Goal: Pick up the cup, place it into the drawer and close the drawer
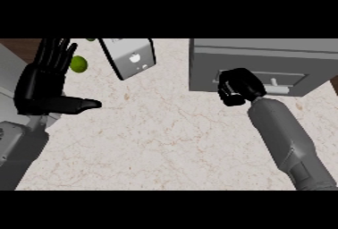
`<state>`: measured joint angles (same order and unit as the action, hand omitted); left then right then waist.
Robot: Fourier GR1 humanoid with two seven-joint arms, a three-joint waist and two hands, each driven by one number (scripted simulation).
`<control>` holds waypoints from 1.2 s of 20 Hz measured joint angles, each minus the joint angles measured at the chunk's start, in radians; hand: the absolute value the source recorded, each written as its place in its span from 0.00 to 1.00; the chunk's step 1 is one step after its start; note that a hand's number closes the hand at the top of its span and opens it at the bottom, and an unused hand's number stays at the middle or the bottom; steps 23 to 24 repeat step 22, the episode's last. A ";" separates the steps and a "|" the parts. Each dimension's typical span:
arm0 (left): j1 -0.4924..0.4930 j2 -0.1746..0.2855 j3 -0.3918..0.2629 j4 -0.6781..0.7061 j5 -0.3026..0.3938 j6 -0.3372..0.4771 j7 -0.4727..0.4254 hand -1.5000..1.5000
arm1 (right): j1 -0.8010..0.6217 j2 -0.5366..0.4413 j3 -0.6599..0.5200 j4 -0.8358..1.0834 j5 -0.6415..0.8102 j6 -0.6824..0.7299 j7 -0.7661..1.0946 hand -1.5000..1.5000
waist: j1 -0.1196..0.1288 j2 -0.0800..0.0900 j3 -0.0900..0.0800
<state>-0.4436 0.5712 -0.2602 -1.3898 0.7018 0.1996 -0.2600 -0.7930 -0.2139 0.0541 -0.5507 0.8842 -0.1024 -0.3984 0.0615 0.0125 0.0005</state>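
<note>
At the far left, the robot's left hand (41, 91) rested open, fingers straight and pointing up, thumb stretched toward the middle, holding nothing. Just beside its fingers lay a small round green fruit (78, 64). To the right of that stood a tall grey-and-white carton (129, 56) with a fruit emblem on its face, seen at a slant. The pale speckled marble counter (152, 143) ran between the two grey forearms.

Further right, the right hand (236, 87) had its black fingers curled in against the front of the grey box-shaped drawer unit (264, 58), just left of the pale bar handle (280, 88). Nothing showed inside the curl. The cup was nowhere in sight. The drawer front looked flush or nearly so, so the cup was probably already inside, though this could not be confirmed from above.

The risks lay in finishing the close. The hand sat off-centre, so a push there might have skewed the drawer or slipped off the panel's left edge. The whole unit might also have slid back on the smooth counter instead of the drawer seating. If the cup stood tall or had tipped inside, it could have jammed against the frame. On drawing away, curled fingers near the handle could have snagged it and pulled the drawer open.
</note>
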 measured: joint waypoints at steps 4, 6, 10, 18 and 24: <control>0.008 0.009 0.017 0.007 0.006 -0.037 0.000 0.00 | -0.059 0.002 -0.035 0.117 -0.019 0.016 -0.028 1.00 | 0.004 -0.001 -0.001; 0.016 0.003 0.014 0.007 0.006 -0.051 -0.005 0.00 | -0.073 -0.005 -0.045 0.149 -0.028 0.033 -0.059 1.00 | 0.008 -0.004 -0.003; 0.025 -0.001 0.013 0.004 0.010 -0.078 -0.007 0.00 | -0.088 -0.022 -0.061 0.191 -0.044 0.068 -0.121 1.00 | 0.018 -0.006 -0.005; 0.030 -0.022 0.003 0.003 0.009 -0.105 -0.017 0.00 | -0.093 -0.041 -0.098 0.222 -0.083 0.109 -0.204 1.00 | 0.031 -0.003 -0.007; 0.040 -0.030 0.002 0.008 0.009 -0.113 -0.021 0.00 | -0.091 -0.049 -0.112 0.229 -0.097 0.124 -0.241 1.00 | 0.038 -0.001 -0.005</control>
